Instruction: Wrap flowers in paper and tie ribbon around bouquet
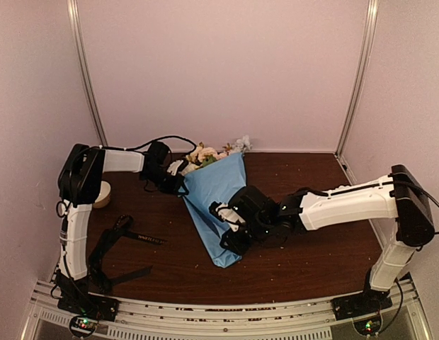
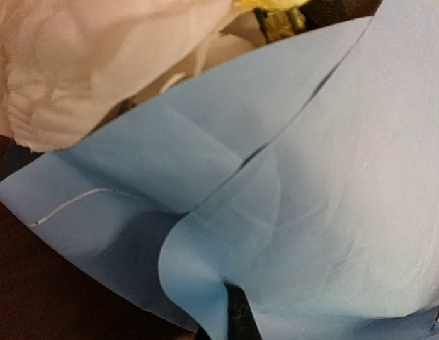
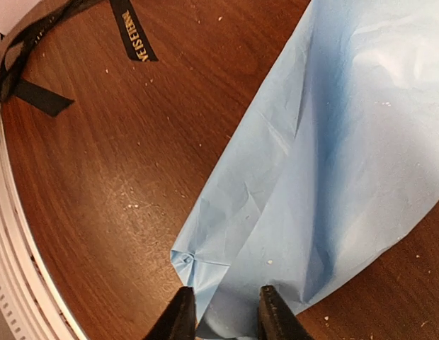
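- Here's the bouquet [image 1: 214, 190], a cone of light blue crinkled paper, lying flat on the dark brown wooden table [image 1: 318, 234]. Cream and pink flower heads [image 1: 204, 154] poke out at 12 o'clock by the back wall, and the pointed tip sits at 6 o'clock, toward the arm bases.
- So its long axis runs near enough 12 to 6 in the overhead view.
- The left gripper [image 1: 178, 184] is at the cone's wide mouth, on its 9 o'clock edge. Its jaws are together, and the wrist view shows a fold of paper rising into the dark fingertip [image 2: 239, 312], so it looks nipped on that edge.
- The right gripper [image 3: 226, 312] is down at the tip, fingers apart, with the paper's edge lying in the gap and nothing squeezed.
- The narrow black ribbon with white lettering [image 3: 134, 39] lies loose on the table at roughly 9 o'clock from the tip, well apart from the bouquet.
- My read is that the wrapping is still under way and the tying comes after. The ribbon is on the left arm's side, but that hand is busy, so the right one would have to reach across toward 9 o'clock.
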